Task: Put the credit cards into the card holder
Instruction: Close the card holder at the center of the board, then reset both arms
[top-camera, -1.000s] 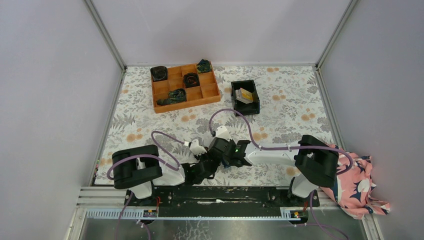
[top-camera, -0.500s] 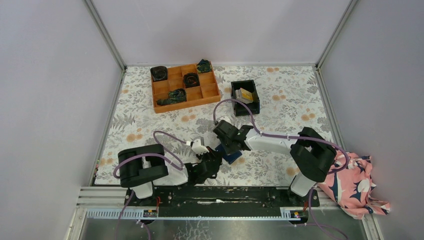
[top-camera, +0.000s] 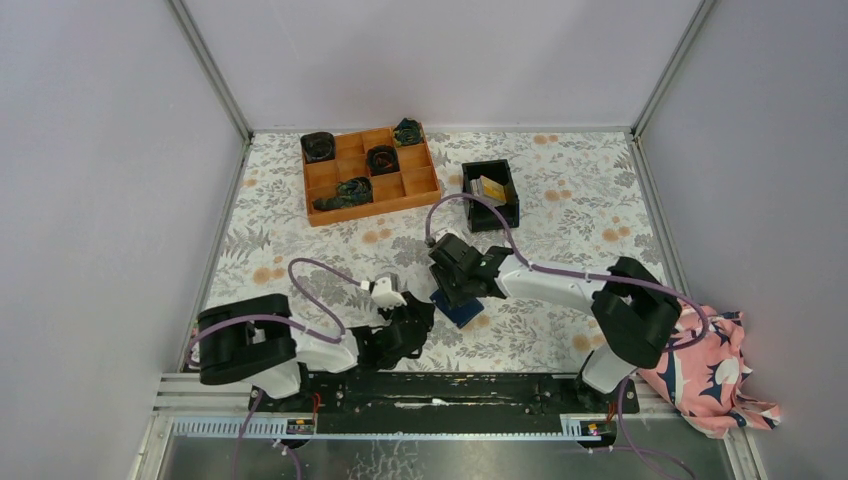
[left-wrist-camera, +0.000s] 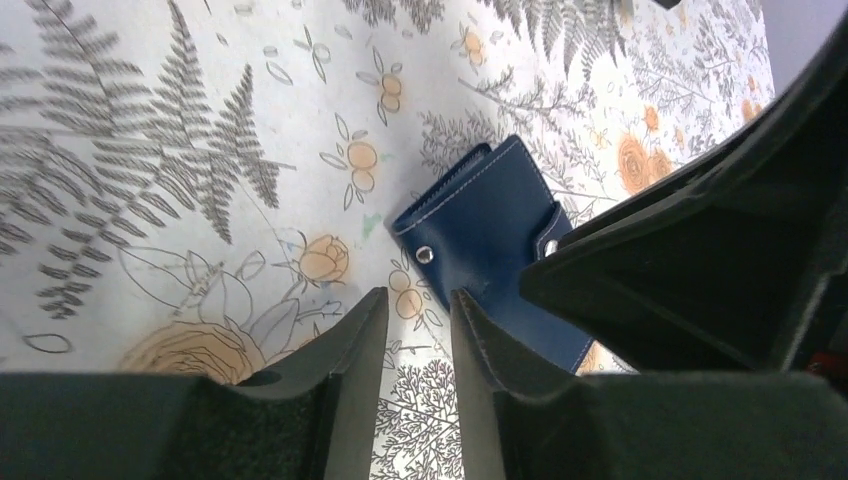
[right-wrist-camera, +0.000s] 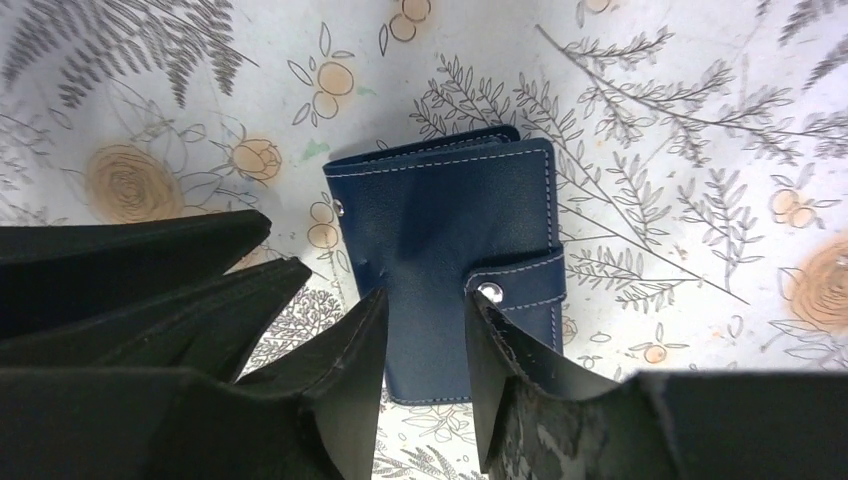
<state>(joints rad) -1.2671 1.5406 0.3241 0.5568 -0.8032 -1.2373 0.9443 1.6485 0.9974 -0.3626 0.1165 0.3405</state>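
navy card holder (right-wrist-camera: 445, 260) lies folded on floral table (right-wrist-camera: 700, 100) — both jaws apart, empty.

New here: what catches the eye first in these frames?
The navy card holder lies folded on the floral table cover, just under the open right hand. Farther back, an orange tray and a black bin with cards stand out; a pink cloth lies bunched at the right edge.
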